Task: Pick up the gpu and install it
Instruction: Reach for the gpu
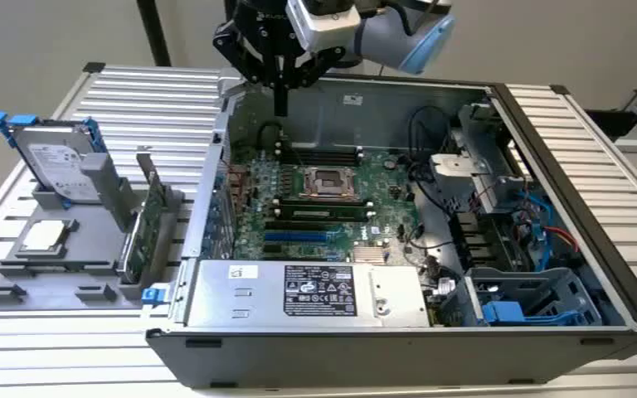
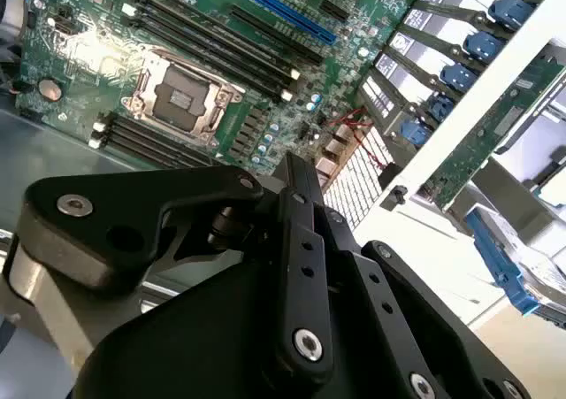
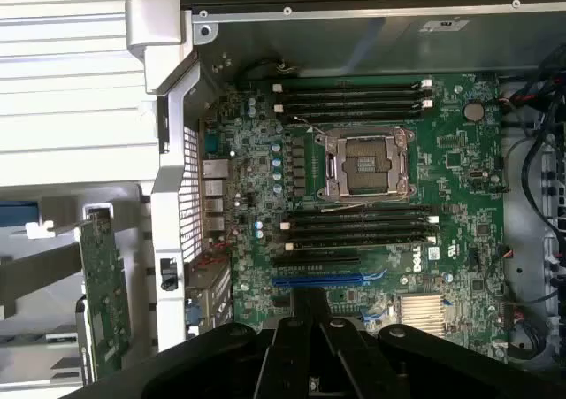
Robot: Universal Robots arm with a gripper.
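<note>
Nearest is the case [image 1: 407, 361], lying open on the slatted surface [image 1: 31, 348], with a silver power supply [image 1: 296, 292] just inside its front wall.

At the exterior view's left, a grey holder [image 1: 53, 274] carries three parts. A hard drive [image 1: 59, 162] in a blue frame stands at the back, and a small square CPU [image 1: 47, 236] lies flat in front of it. The gpu [image 1: 142, 236] stands on edge in the slot nearest the case, just beside the case's side wall. In the first wrist view the gpu [image 3: 104, 302] is a narrow green strip outside that wall. Nothing touches it.

Further right and much higher, the arm [image 1: 401, 33] holds the jaws over the rear corner of the case, above the edge of the motherboard [image 1: 318, 207]. The jaws are together and hold nothing, and they are well apart from the gpu. On the board the socket [image 1: 327, 182] sits between rows of memory slots, and a long blue slot [image 3: 327, 280] lies bare toward the power supply. At the far right is a drive cage [image 1: 517, 298] with blue clips.

By my reading the pickup has not begun. To do it well, the jaws should part before they reach the card and come down squarely over its top edge, clear of the case wall beside it. They should close across the board's thickness, away from the cooler. A straight upward pull should keep the card from binding in the holder. The blue slot looks the likely seat, with the bracket toward the rear wall.
</note>
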